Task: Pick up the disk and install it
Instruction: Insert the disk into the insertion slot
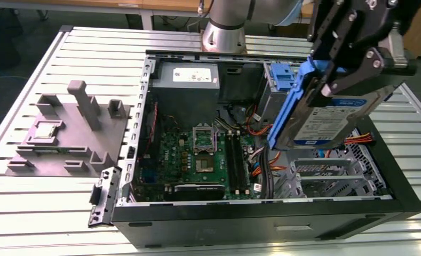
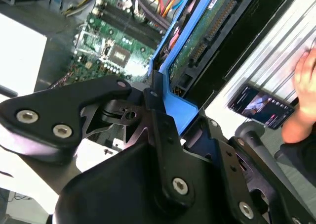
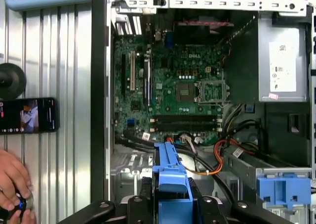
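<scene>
One disk (image 1: 331, 120) is in your gripper (image 1: 352, 77). The black fingers (image 1: 340, 81) are drawn in tight on the bright blue carrier that frames it, pinching the frame from both sides. In the second wrist view you can see the blue rim squeezed between the two finger links, with the disk's green circuit-board face running away beyond them.

You have the disk up in the air, tilted steeply on edge. Its white-and-blue label faces the exterior camera. It hangs over the exterior view's right part of the open computer case (image 1: 267, 216), and from these views you cannot tell how high above the parts it sits.

Under it in the exterior view lies a grey metal drive cage (image 1: 327, 173), and orange cables (image 3: 212, 173) loop close by. A blue plastic latch sits on a metal bay in the case behind the disk. The green motherboard (image 1: 196, 154) fills the case floor, with the grey power-supply box (image 1: 189, 80) at its far end.

Outside the case, a grey moulded fixture (image 1: 61, 133) rests on the slatted metal table (image 1: 39, 213) at the exterior view's left. In the first wrist view a phone (image 3: 29, 115) lies on the table beside the case, and a person's hand (image 3: 12, 177) rests near it.
</scene>
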Robot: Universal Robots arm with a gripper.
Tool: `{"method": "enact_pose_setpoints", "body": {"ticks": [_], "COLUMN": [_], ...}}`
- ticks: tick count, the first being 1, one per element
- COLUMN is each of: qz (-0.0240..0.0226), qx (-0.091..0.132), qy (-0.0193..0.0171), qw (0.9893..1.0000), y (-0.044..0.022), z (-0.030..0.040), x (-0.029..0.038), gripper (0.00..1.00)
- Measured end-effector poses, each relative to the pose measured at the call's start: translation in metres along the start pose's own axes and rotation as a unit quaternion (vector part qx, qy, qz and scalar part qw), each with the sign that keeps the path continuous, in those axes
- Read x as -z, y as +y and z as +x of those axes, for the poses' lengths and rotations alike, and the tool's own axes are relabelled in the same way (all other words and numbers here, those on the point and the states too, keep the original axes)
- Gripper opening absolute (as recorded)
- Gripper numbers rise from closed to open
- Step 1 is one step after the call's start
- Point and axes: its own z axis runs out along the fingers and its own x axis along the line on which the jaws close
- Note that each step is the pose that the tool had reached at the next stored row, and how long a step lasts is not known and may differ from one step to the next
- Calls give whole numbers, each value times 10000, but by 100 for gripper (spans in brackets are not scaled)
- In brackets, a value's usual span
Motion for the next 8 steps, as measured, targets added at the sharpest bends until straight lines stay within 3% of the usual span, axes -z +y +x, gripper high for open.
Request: {"method": "enact_pose_setpoints", "body": {"ticks": [4, 8], "qz": [0, 0], "qx": [0, 0], "qy": [1, 1], "qw": [10000, 10000], "y": [-135, -186], "z": [10, 79], "x": [-20, -47], "gripper": [37, 37]}}
